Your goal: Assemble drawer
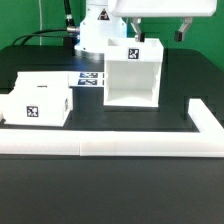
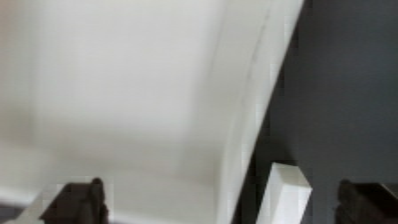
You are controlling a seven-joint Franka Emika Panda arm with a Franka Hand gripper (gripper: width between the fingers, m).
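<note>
The drawer's large hollow white casing (image 1: pixel 133 72) stands upright in the middle of the table, open side toward the camera, with a tag on its top. A small white tray (image 1: pixel 35 103) with a tag lies apart at the exterior view's left. My gripper (image 1: pixel 158 36) hovers just above the casing's top right edge. In the wrist view the gripper (image 2: pixel 221 205) is open. Its dark fingertips (image 2: pixel 75 200) stand wide apart, and a thin white wall edge (image 2: pixel 290 195) of the casing (image 2: pixel 125 90) lies between them, touching neither.
A long low white rail (image 1: pixel 150 148) runs along the front and turns back at the exterior view's right. The marker board (image 1: pixel 88 77) lies flat behind the casing, near the robot base (image 1: pixel 95 35). The table is black.
</note>
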